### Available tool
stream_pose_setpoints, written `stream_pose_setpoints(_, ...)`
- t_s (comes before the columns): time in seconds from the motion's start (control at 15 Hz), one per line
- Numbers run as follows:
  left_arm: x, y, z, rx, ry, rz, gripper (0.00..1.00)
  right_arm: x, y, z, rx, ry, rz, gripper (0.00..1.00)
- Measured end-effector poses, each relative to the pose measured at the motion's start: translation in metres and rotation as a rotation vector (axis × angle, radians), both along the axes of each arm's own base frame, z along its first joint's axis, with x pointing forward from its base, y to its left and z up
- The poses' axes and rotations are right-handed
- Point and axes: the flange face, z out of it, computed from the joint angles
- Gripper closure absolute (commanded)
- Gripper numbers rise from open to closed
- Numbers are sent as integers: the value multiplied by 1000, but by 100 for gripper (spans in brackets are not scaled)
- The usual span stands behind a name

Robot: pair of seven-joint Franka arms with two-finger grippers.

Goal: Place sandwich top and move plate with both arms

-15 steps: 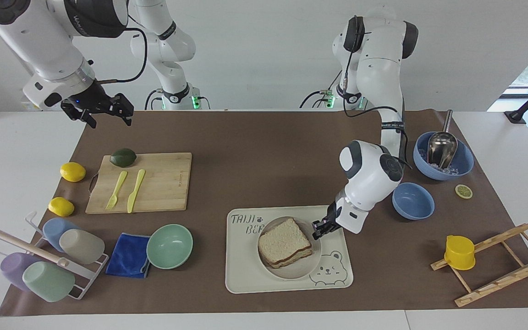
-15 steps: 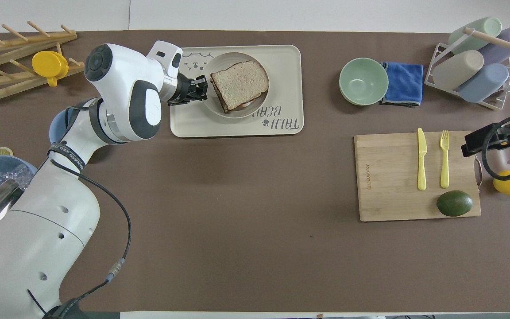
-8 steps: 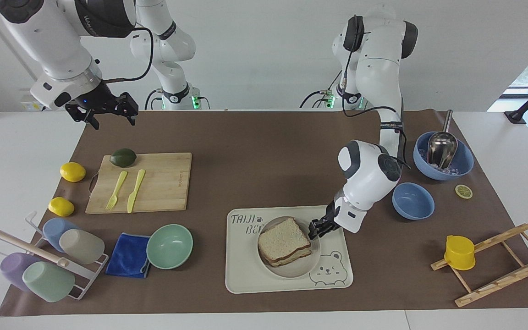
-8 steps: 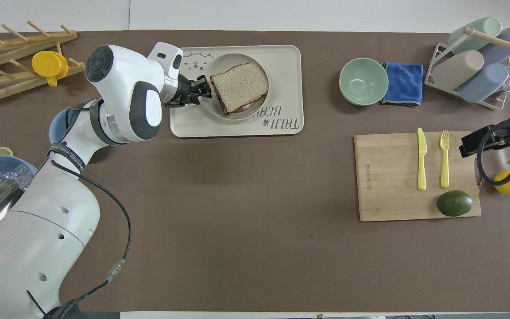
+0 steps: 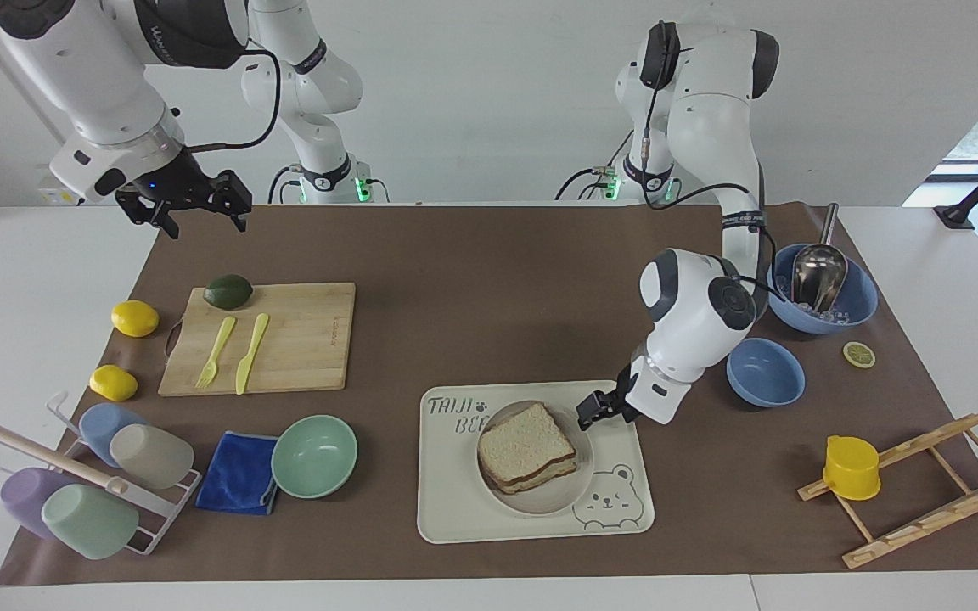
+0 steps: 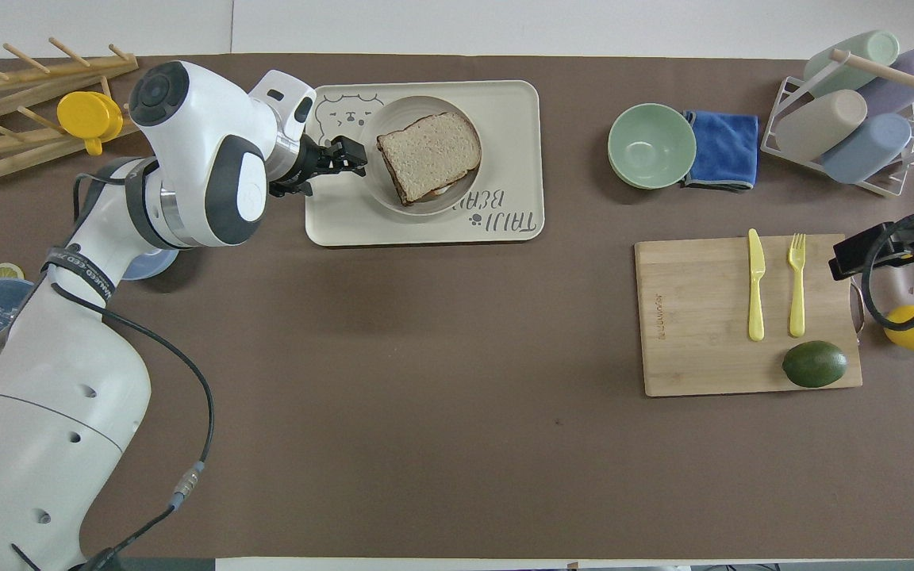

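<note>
The left gripper (image 5: 591,413) hangs empty just beside the plate (image 5: 570,492) holding the sandwich top (image 5: 525,442), its fingers hard to read; the right gripper (image 5: 188,204) waits up high, open and empty.

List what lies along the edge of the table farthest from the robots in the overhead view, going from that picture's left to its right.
Wooden rack with the yellow cup → left gripper → cream tray holding the plate and sandwich top → green bowl → blue cloth → cup rack.
</note>
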Motion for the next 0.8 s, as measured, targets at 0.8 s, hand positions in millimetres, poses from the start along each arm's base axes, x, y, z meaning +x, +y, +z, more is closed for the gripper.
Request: stream_pose_setpoints(0.8, -49, 89, 160, 211, 76, -68, 0, 3, -20, 4, -2, -37, -36, 0)
